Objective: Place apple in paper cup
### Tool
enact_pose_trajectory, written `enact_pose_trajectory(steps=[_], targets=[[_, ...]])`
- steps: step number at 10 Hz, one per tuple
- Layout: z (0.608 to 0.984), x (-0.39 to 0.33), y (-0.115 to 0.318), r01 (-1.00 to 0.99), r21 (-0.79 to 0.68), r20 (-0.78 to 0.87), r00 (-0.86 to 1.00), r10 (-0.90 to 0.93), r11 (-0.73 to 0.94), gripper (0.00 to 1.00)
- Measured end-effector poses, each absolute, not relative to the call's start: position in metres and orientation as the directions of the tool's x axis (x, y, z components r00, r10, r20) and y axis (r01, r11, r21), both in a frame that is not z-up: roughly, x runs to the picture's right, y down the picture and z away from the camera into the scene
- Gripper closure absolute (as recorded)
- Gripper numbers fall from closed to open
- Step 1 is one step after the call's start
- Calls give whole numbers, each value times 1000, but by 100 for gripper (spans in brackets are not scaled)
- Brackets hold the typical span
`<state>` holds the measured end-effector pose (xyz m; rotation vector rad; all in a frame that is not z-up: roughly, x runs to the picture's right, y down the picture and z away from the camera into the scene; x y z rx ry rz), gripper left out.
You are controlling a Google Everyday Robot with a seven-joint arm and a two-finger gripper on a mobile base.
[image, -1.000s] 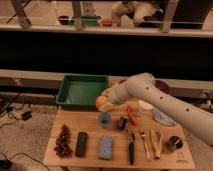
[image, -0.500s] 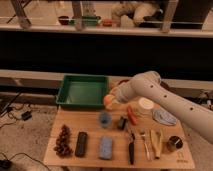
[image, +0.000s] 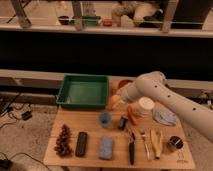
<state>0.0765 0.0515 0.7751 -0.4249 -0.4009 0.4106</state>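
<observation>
Wooden table (image: 90, 122) beneath us: our gripper (image: 118, 98) clasps the apple (image: 114, 101) just right of the green tray (image: 84, 91). Further right of that tray stands the paper cup (image: 146, 105), the blue cup (image: 105, 119) below it.

claw (image: 118, 98) holding apple (image: 114, 101) above table (image: 90, 125), paper cup (image: 146, 104) just right

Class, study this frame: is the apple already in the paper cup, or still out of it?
Out. The apple is at the gripper, above the table beside the green tray, left of the paper cup. Whether the cup holds anything cannot be told.
</observation>
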Motion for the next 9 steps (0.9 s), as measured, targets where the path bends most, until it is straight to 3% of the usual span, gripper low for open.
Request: enact_pose_trajectory(steps=[9], targets=[[779,126,42,-349,-464,266,822,503,814,96]])
